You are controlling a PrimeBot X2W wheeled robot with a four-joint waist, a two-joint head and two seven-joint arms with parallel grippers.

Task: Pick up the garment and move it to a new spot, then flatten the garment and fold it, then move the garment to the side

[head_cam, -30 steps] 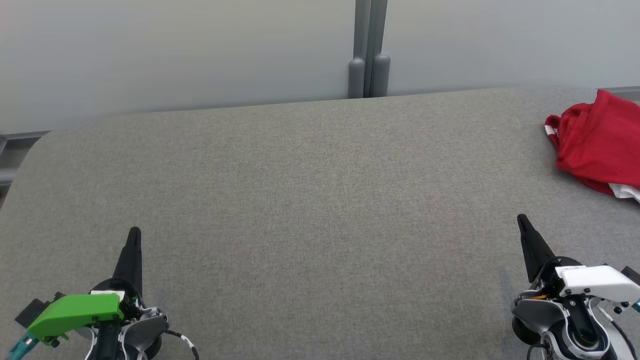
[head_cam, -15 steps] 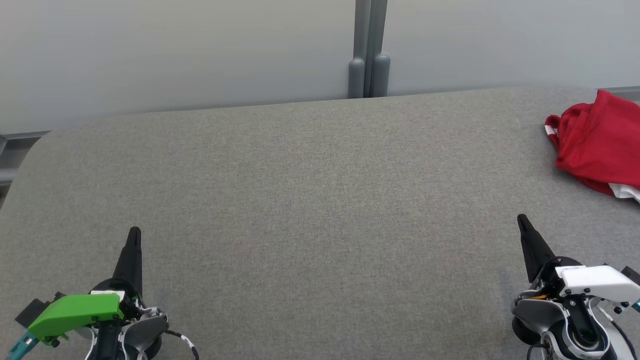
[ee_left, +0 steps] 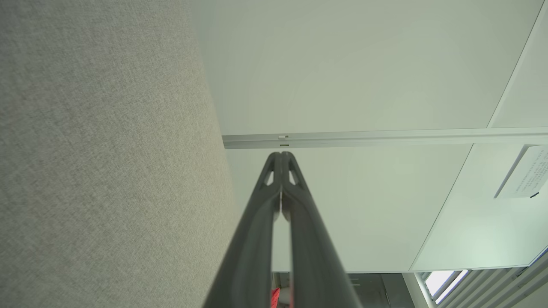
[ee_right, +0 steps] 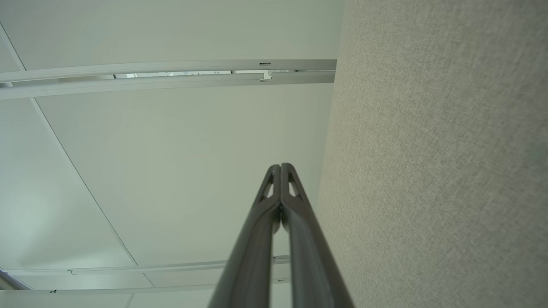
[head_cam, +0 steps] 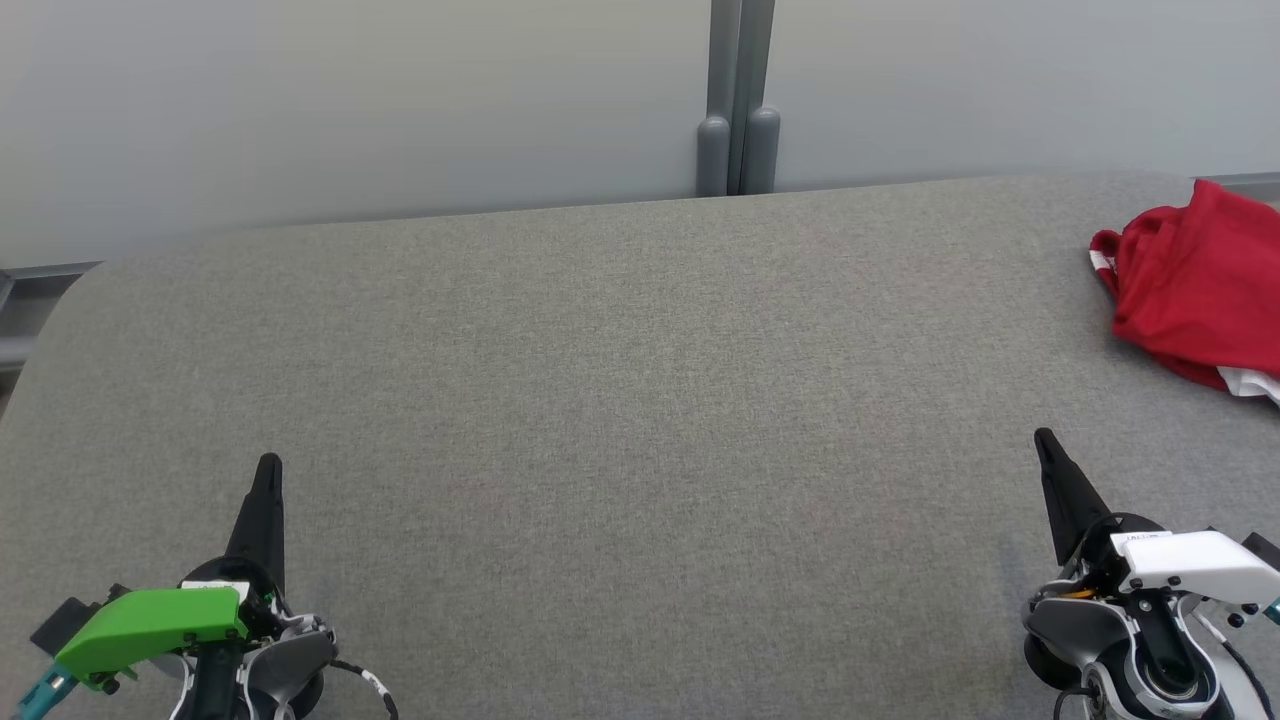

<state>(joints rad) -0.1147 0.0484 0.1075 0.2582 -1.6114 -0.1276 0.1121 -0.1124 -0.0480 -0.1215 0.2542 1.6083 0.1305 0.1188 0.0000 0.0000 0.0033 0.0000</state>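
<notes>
The garment (head_cam: 1195,280) is a crumpled red cloth with white trim, lying at the far right of the grey fabric table (head_cam: 620,400) and partly cut off by the head view's right edge. My left gripper (head_cam: 269,465) rests at the lower left, shut with nothing in it. My right gripper (head_cam: 1044,438) rests at the lower right, also shut and empty, some way in front of and to the left of the garment. In the wrist views the left gripper (ee_left: 281,156) and right gripper (ee_right: 280,167) show their fingertips pressed together. A sliver of red garment (ee_left: 275,295) shows between the left fingers' bases.
Pale wall panels (head_cam: 350,100) with a grey post (head_cam: 738,100) stand behind the table's far edge. The table's rounded left corner (head_cam: 70,290) lies at the left. A wide stretch of grey fabric lies between the two grippers.
</notes>
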